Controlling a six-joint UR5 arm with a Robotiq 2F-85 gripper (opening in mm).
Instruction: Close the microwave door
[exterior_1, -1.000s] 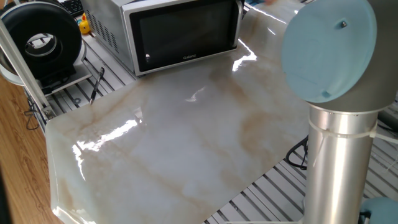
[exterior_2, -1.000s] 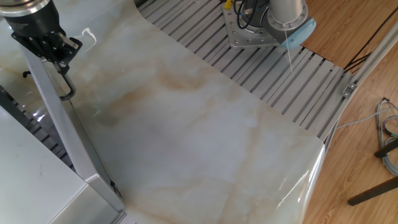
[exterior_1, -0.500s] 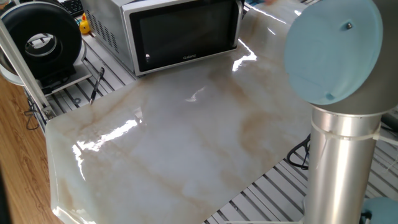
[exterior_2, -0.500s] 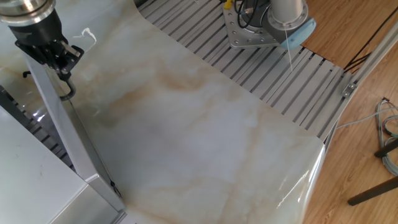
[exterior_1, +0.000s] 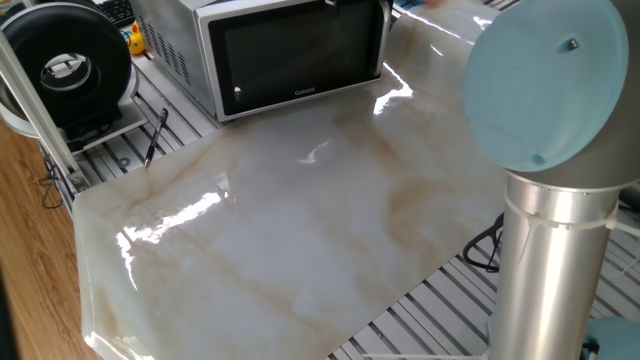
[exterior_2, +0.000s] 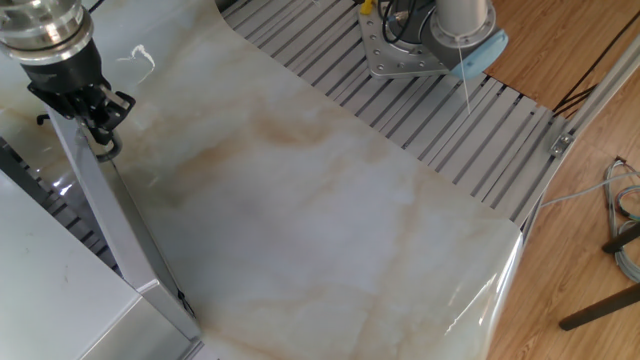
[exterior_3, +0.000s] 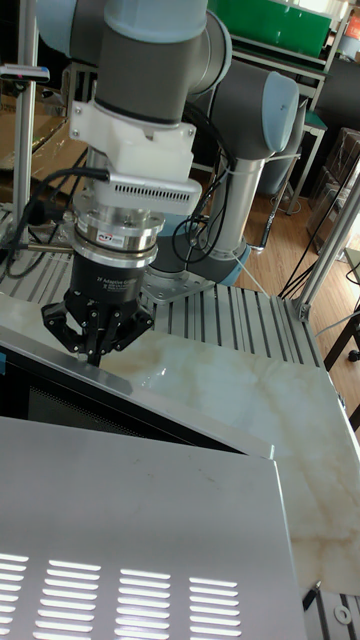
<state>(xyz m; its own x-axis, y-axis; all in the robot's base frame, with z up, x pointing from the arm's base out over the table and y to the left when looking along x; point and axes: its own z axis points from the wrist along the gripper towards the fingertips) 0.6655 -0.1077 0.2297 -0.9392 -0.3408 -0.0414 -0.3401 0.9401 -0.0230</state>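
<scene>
The silver microwave (exterior_1: 170, 45) stands at the far edge of the marble tabletop (exterior_1: 300, 230). From the front, its door (exterior_1: 295, 50), dark glass in a silver frame, looks almost flush. Seen from above, the door's top edge (exterior_2: 130, 240) still stands off the microwave's top panel (exterior_2: 50, 310) by a narrow dark wedge. My gripper (exterior_2: 100, 125) hangs over the door's free end, fingers drawn together and empty, tips at the top edge. The tall fixed view shows the gripper (exterior_3: 95, 352) touching the door's top edge (exterior_3: 50, 358) in front of the microwave's top panel (exterior_3: 140, 520).
A black-and-white spool device (exterior_1: 65, 60) and a small yellow object (exterior_1: 135, 40) sit left of the microwave. My arm's silver column (exterior_1: 550, 250) rises at the table's right. Slatted metal decking (exterior_2: 430, 110) and cables (exterior_2: 620, 220) border the tabletop.
The gripper has lowered a little at the door's free end. The arm's blue-capped joint has drifted right. The door's angle barely differs.
</scene>
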